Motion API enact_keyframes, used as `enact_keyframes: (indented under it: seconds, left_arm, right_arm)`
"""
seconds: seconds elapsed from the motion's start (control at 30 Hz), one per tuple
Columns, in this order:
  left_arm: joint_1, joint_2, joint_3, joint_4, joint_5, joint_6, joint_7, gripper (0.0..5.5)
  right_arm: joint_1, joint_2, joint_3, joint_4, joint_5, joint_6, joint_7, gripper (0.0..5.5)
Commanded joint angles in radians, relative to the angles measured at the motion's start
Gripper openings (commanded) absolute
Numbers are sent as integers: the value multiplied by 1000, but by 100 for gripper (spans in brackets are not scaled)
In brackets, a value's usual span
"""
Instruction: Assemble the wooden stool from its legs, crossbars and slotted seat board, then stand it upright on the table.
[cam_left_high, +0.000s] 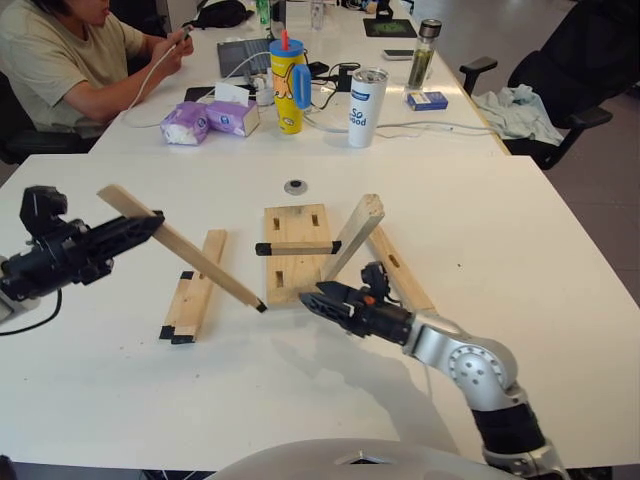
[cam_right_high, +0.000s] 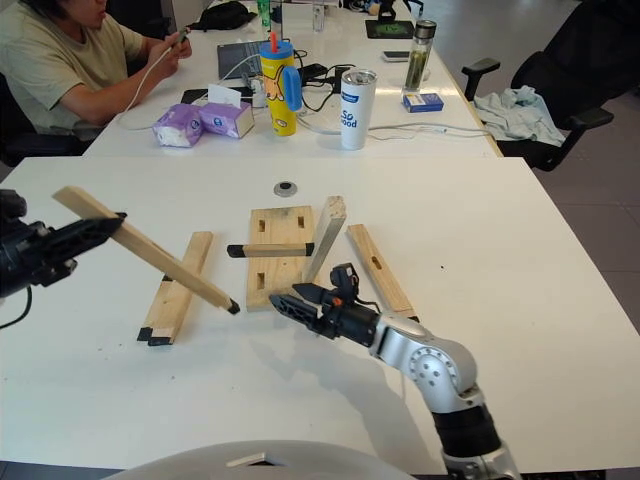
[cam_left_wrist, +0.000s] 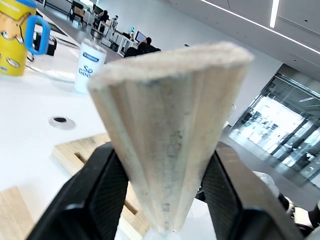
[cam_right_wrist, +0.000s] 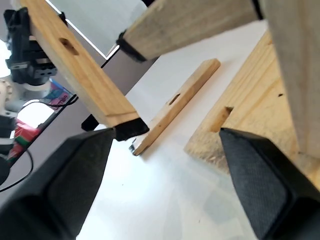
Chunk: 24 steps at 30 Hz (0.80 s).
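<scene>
One leg (cam_left_high: 195, 258) pinched in the left jaws, tip near the spread right jaws; leg-fitting, I'd say. Next: slot it into the board (cam_left_high: 295, 230).

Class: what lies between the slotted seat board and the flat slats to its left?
The black-capped lower end of the leg held in the left gripper, slanting down toward the white table; both eye views show it.

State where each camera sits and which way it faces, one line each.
Left eye: head, forward and down over the table; both arms show.
Right eye: same scene, beside it.
Left wrist: along left gripper, shut on a leg.
Right wrist: past open right gripper toward seat board.
Both wrists share the seat board.
</scene>
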Motion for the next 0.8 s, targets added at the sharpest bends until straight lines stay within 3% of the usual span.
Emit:
enact_keyframes:
  seconds: [0.03,0.37,0.53,0.8]
  left_arm:
    - [-68,-47,-55,9,94,-57,17,207]
    - [-41,-191,-118,-130,212,-165,60,207]
    - [-67,-279,-139,-193,248,-221,130,207]
    - [-60,-301,-237,-250,312,-240,115,207]
  right_arm:
    - [-36,64,11,63,-64,-9,-57,387]
    - [-80,49,-74,165,-192,-23,-117,387]
    - [-76,-7,-26,187,-277,-41,-60,387]
    - [-5,-58,24,119,-331,-65,25,387]
